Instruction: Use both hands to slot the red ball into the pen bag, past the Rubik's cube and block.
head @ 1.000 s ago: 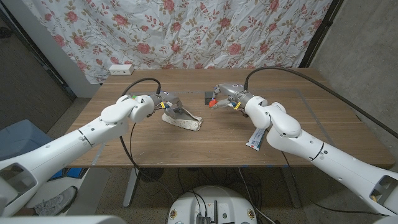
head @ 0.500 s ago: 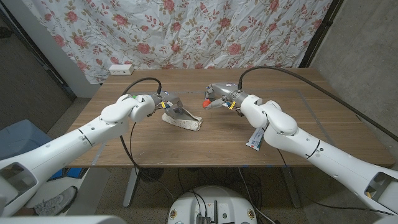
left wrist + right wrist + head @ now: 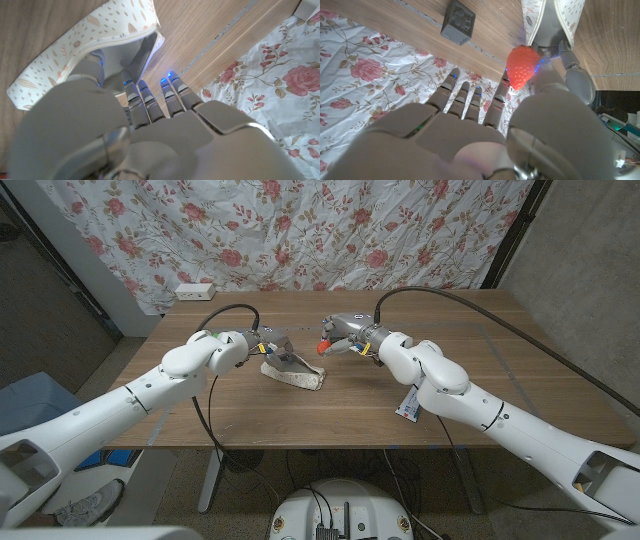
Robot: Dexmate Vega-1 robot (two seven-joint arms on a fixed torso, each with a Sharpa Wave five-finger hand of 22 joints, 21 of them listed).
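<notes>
The white patterned pen bag lies on the table left of centre, its mouth facing the far side. My left hand grips the rim of that mouth and holds it open; the bag shows beyond my left hand. My right hand pinches a red, dimpled, strawberry-shaped ball in the air just right of the bag's mouth. In the right wrist view the ball sits between my fingertips, close to the bag. A dark block stands on the table beyond it.
A white flat packet lies on the table under my right forearm. A white power strip sits at the far left edge of the table. A floral curtain hangs behind.
My right hand has carried the red ball leftward, from near the table's middle to just beside the bag's mouth. The left hand and bag have stayed put.
</notes>
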